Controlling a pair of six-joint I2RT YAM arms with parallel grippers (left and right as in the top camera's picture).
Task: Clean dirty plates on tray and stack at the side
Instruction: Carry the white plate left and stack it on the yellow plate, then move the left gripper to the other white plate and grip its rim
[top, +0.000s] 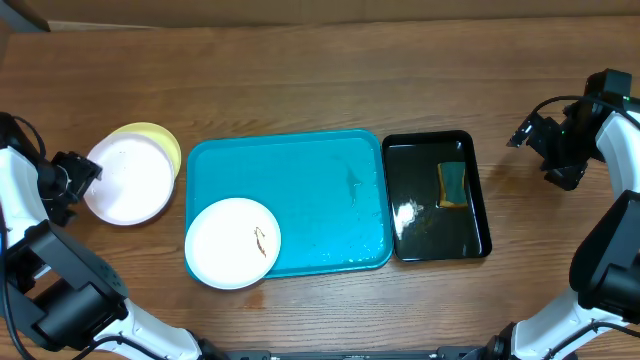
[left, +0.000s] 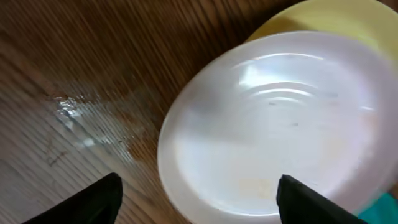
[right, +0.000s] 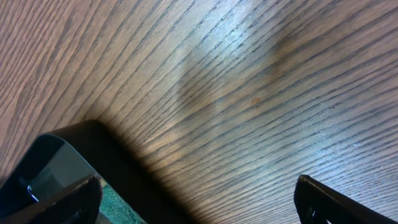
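Observation:
The turquoise tray (top: 320, 170) lies mid-table. A white plate (top: 232, 242) with a small brown smear sits on its front left corner, overhanging the rim. Left of the tray, a clean-looking white plate (top: 128, 180) lies on a yellow-green-rimmed plate (top: 160, 138). In the left wrist view the white plate (left: 273, 124) covers the yellow-green-rimmed plate (left: 336, 18). My left gripper (top: 85, 172) (left: 199, 199) is open, at the stack's left edge, holding nothing. My right gripper (top: 527, 133) (right: 199, 199) is open and empty above bare wood, right of the black tray.
A narrow black tray (top: 437, 195) with water and a green-yellow sponge (top: 453, 184) sits right of the turquoise tray; its corner shows in the right wrist view (right: 56, 162). A wet patch (left: 74, 118) marks the wood beside the stacked plates.

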